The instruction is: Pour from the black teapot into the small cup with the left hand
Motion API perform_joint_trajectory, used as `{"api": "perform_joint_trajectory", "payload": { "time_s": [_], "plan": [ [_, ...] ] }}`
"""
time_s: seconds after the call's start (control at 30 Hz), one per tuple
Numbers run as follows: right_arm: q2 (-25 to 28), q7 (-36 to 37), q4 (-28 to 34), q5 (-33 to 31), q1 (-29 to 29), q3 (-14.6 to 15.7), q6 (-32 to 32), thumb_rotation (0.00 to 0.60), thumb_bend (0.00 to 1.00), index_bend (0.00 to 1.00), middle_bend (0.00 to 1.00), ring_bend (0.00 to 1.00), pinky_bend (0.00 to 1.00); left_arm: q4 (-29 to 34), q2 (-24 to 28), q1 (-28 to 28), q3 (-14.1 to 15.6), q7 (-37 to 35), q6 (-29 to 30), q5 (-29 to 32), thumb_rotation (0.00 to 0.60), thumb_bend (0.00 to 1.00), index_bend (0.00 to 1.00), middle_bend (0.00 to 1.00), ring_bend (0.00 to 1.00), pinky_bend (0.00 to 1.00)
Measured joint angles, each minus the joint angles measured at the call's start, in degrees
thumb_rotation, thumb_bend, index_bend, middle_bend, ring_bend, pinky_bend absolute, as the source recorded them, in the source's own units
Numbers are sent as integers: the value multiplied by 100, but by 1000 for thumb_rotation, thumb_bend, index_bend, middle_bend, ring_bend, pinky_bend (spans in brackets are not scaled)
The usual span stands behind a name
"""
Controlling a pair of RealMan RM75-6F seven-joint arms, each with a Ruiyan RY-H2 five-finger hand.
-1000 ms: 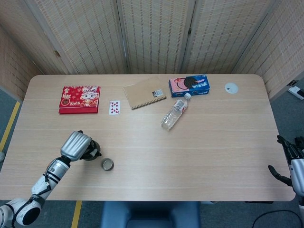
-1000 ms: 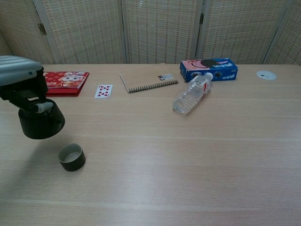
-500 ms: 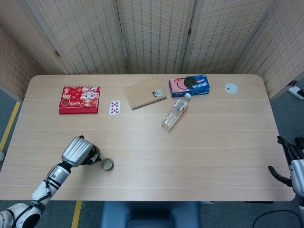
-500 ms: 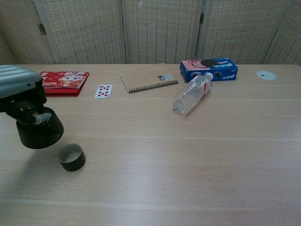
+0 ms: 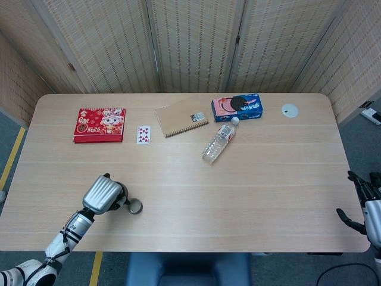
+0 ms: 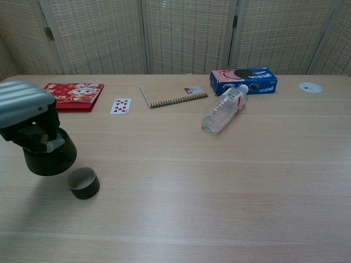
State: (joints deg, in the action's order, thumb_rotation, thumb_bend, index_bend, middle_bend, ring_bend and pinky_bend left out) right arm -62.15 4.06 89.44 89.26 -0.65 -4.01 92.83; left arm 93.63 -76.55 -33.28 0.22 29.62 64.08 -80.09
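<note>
— What is the left robot hand holding?
— A matte black teapot, round and wider at its base, gripped from the side by the ribbed silver robot hand and held above the worktop.
— Which way does it point?
— It sits roughly upright; I cannot make out the spout.
— And the cup?
— Short, dark, cylindrical, pale inside, mouth up, just right of the robot hand, beside the teapot.
— The right robot hand?
— Off the worktop's right edge, fingers spread, holding nothing.
— The setting?
— Pale wood-grain worktop, woven screens behind.
</note>
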Motion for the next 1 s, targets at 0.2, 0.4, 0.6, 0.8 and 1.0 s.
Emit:
{"api": "perform_joint_trajectory", "payload": {
  "time_s": [0.2, 0.4, 0.6, 0.8, 1.0],
  "plan": [
    [-12, 21, -26, -13, -4, 0, -6, 600, 242, 94, 266, 270, 32, -77, -101, 34, -8, 323, 109, -89, 522, 483, 1000, 1000, 990, 524],
    [-17, 38, -48, -18, -5, -1, -7, 600, 242, 94, 267, 269, 33, -127, -201, 71, -12, 538, 166, -135, 527, 493, 1000, 1000, 992, 526],
    [-23, 49, -60, -35, -12, 2, -16, 600, 242, 93, 267, 270, 32, -218, -273, 103, -27, 715, 220, -177, 532, 494, 1000, 1000, 992, 526],
    [-18, 41, -52, -23, -14, 1, -4, 600, 242, 94, 268, 269, 32, -269, -291, 139, -51, 867, 276, -232, 534, 495, 1000, 1000, 992, 526],
    [-11, 26, -36, -21, -28, 3, 15, 600, 242, 94, 268, 271, 33, -306, -272, 170, -35, 979, 282, -254, 537, 496, 1000, 1000, 992, 526]
  ]
}}
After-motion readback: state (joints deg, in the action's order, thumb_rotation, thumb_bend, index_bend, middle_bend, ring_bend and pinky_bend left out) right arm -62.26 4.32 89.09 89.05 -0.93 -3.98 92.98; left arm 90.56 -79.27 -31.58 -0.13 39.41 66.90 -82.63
